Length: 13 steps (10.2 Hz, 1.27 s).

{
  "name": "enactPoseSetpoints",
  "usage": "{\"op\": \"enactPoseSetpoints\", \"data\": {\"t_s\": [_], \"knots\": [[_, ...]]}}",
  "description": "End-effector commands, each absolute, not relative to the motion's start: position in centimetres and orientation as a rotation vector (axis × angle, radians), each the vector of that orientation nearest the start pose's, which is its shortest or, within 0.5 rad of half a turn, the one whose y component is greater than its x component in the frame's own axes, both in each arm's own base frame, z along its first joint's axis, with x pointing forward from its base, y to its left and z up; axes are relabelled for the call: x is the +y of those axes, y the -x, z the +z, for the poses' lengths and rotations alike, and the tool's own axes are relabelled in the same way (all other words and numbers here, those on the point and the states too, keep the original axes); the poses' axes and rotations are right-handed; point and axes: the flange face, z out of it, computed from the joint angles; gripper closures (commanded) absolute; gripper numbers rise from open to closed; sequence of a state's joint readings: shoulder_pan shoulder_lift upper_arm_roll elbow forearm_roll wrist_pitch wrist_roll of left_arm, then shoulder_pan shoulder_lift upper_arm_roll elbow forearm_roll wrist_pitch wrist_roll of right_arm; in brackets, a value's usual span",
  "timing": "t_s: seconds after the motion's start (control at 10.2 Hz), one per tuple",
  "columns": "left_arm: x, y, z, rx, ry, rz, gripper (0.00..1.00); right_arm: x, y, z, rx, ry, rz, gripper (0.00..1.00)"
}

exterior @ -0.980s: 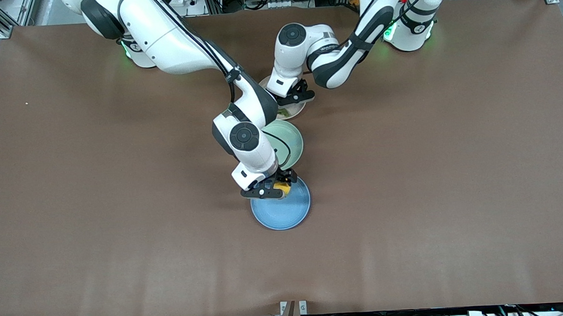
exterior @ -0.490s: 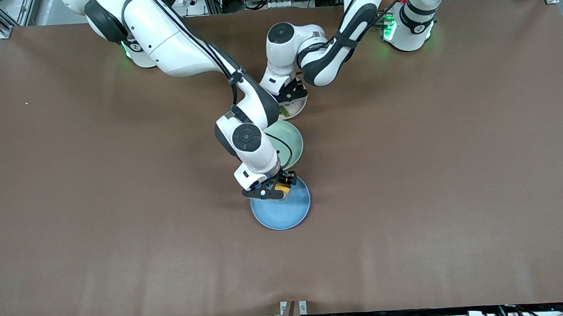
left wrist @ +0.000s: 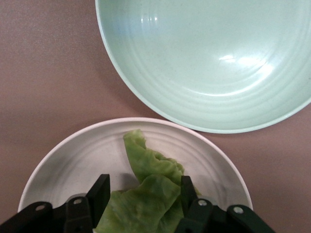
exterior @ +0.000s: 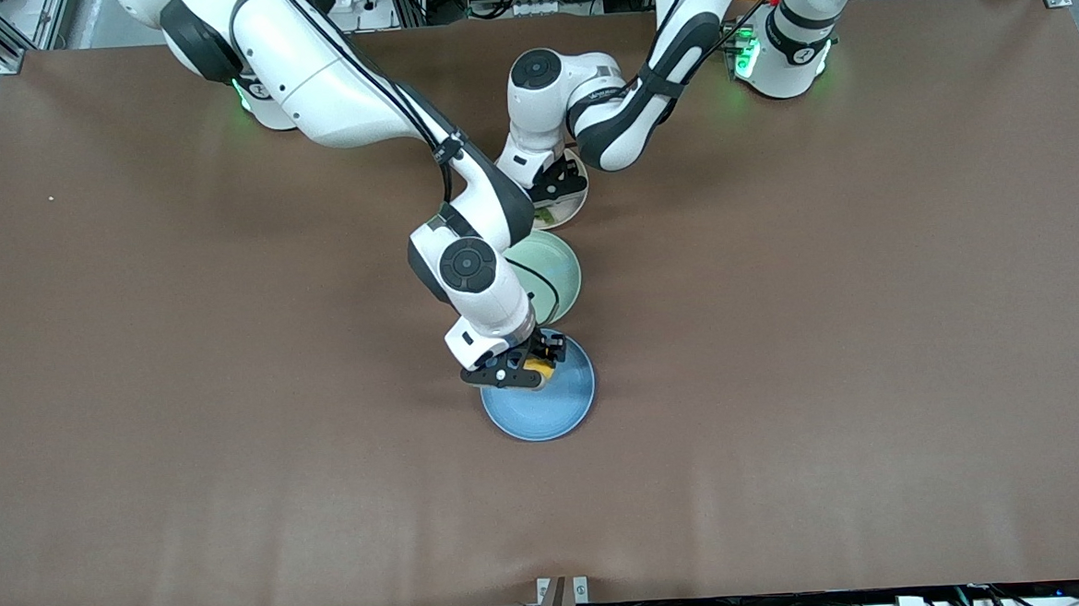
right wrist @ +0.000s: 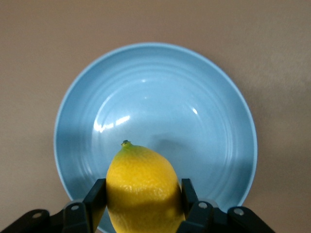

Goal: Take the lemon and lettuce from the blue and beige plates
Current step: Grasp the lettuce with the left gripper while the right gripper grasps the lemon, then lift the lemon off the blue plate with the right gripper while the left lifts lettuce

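My right gripper (exterior: 526, 368) is shut on the yellow lemon (exterior: 540, 366) and holds it just above the blue plate (exterior: 545, 415). In the right wrist view the lemon (right wrist: 143, 187) fills the gap between the fingers, with the blue plate (right wrist: 160, 97) below it. My left gripper (exterior: 552, 187) is down in the beige plate (exterior: 577, 207). Its fingers (left wrist: 100, 191) are on both sides of the green lettuce (left wrist: 148, 194), which rests on the beige plate (left wrist: 73, 158). A bit of lettuce (exterior: 544, 216) shows in the front view.
A pale green plate (exterior: 559, 279) lies between the beige and blue plates, partly under my right arm; it also shows in the left wrist view (left wrist: 209, 63). Brown table (exterior: 827, 325) stretches bare toward both ends.
My left gripper has come down onto the beige plate, over the lettuce. My right gripper has closed on the lemon over the blue plate.
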<state>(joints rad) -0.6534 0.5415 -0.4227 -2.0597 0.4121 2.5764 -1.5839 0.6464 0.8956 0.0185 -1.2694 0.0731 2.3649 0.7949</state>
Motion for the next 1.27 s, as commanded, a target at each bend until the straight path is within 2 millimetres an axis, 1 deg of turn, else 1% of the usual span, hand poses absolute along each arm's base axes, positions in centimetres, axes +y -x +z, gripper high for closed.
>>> {"op": "enactPoseSetpoints", "data": {"t_s": [0.0, 0.1, 0.2, 0.29, 0.39, 0.49, 0.59, 0.69, 0.78, 0.88, 0.98, 1.08, 1.18], "knots": [[-53.7, -27.3, 18.9, -0.353, 3.175, -0.069, 0.34, 45.7, -62.7, 25.5, 0.328, 2.934, -0.105, 1.0], [-53.6, -27.3, 18.3, -0.354, 3.167, -0.06, 0.34, 45.3, -63.2, 27.0, 0.329, 2.946, -0.088, 1.0], [-53.7, -26.9, 18.1, -0.342, 3.166, -0.059, 0.34, 43.4, -64.1, 28.7, 0.319, 2.965, -0.06, 1.0], [-53.8, -26.8, 18.1, -0.333, 3.166, -0.064, 0.39, 40.5, -65.3, 30.7, 0.286, 2.977, -0.019, 1.0], [-53.6, -27.0, 17.7, -0.336, 3.159, -0.061, 0.48, 37.0, -66.4, 32.5, 0.322, 2.958, 0.101, 1.0], [-53.5, -27.0, 17.6, -0.335, 3.158, -0.06, 0.52, 33.8, -67.1, 33.6, 0.287, 2.956, 0.181, 1.0], [-53.5, -27.0, 17.5, -0.335, 3.157, -0.059, 0.59, 31.3, -67.6, 34.7, 0.291, 2.967, 0.228, 1.0], [-53.5, -27.0, 17.6, -0.335, 3.158, -0.06, 0.68, 28.3, -68.0, 35.1, 0.34, 2.979, 0.296, 1.0], [-53.5, -27.0, 17.6, -0.333, 3.158, -0.06, 0.78, 25.2, -68.2, 34.8, 0.375, 2.994, 0.375, 1.0], [-53.4, -27.2, 17.5, -0.33, 3.156, -0.063, 0.88, 21.8, -68.7, 34.7, 0.347, 2.996, 0.423, 1.0], [-53.4, -27.3, 17.9, -0.318, 3.157, -0.077, 1.0, 17.4, -69.0, 33.8, 0.327, 2.992, 0.485, 1.0], [-53.3, -27.5, 18.2, -0.317, 3.148, -0.088, 1.0, 14.5, -68.6, 32.8, 0.331, 3.009, 0.519, 1.0], [-53.6, -27.5, 18.9, -0.322, 3.151, -0.1, 1.0, 11.5, -68.0, 31.8, 0.297, 3.058, 0.546, 1.0]]}}
